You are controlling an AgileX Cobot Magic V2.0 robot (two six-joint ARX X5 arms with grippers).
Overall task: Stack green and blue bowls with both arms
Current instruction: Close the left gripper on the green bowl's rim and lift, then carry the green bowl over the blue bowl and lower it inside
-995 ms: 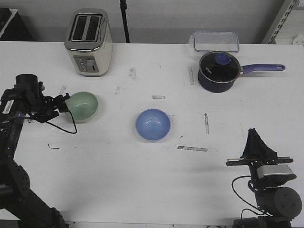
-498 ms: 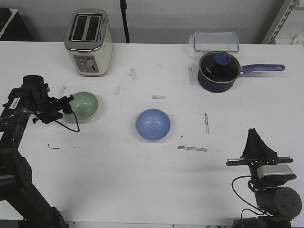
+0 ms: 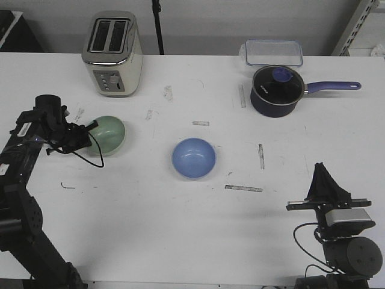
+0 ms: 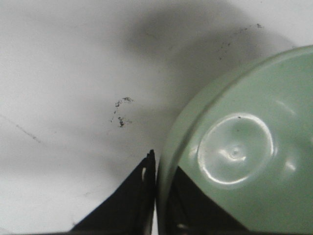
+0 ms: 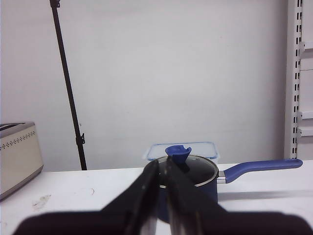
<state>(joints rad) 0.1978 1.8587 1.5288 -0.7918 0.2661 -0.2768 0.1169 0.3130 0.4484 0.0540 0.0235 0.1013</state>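
Note:
The pale green bowl (image 3: pixel 109 135) sits at the left of the white table, tipped a little with its opening turned to the right. My left gripper (image 3: pixel 90 137) is shut on its left rim. In the left wrist view one finger lies outside the green bowl (image 4: pixel 244 161) and one inside, with the rim pinched at my left gripper (image 4: pixel 159 164). The blue bowl (image 3: pixel 194 158) sits upright and alone at the table's middle. My right gripper (image 3: pixel 322 171) is held well above the table at the front right, shut and empty, far from both bowls; it also shows in the right wrist view (image 5: pixel 162 166).
A cream toaster (image 3: pixel 112 53) stands at the back left. A dark lidded saucepan (image 3: pixel 275 90) with a purple handle and a clear lidded container (image 3: pixel 273 52) are at the back right. Tape strips and scuffs mark the table (image 3: pixel 180 229).
My left gripper has moved right onto the green bowl's rim and closed on it. The bowl has shifted slightly right and tilted. The right arm and blue bowl have not moved.

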